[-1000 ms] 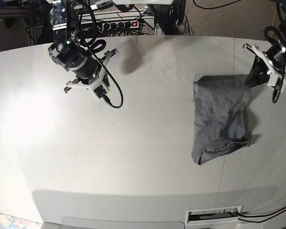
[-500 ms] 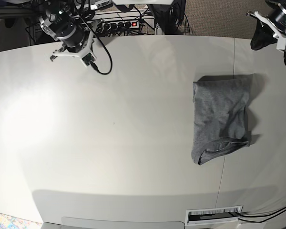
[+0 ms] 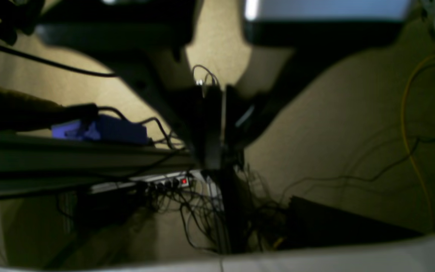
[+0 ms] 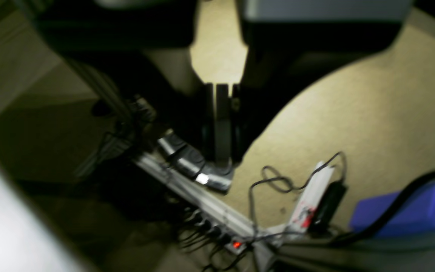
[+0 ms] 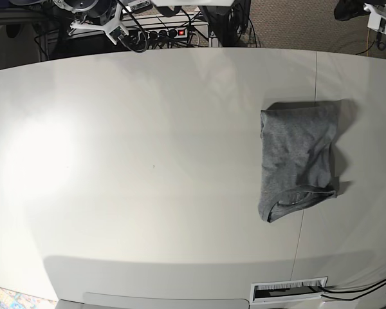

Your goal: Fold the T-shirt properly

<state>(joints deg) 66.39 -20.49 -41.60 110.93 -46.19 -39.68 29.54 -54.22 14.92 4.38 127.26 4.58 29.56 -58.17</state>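
Note:
The heather-grey T-shirt (image 5: 298, 158) lies folded into a narrow upright rectangle on the right part of the white table (image 5: 148, 167), its ribbed neckline at the lower end. Both arms are drawn back beyond the table's far edge, well apart from the cloth. The left arm (image 5: 368, 9) shows at the top right corner and the right arm (image 5: 95, 13) at the top left. In the left wrist view my left gripper (image 3: 218, 155) is shut with nothing in it. The right wrist view shows my right gripper (image 4: 221, 151) shut and empty too. Neither wrist view shows the T-shirt.
A power strip (image 5: 162, 32) with a red light and tangled cables sits behind the table's far edge. A seam (image 5: 307, 193) runs down the table under the cloth. A cable slot (image 5: 288, 290) lies at the front edge. A blue box (image 4: 410, 211) rests on the floor.
Both arms have pulled back and away from the table toward the top corners of the base view. The T-shirt has stayed where it lay.

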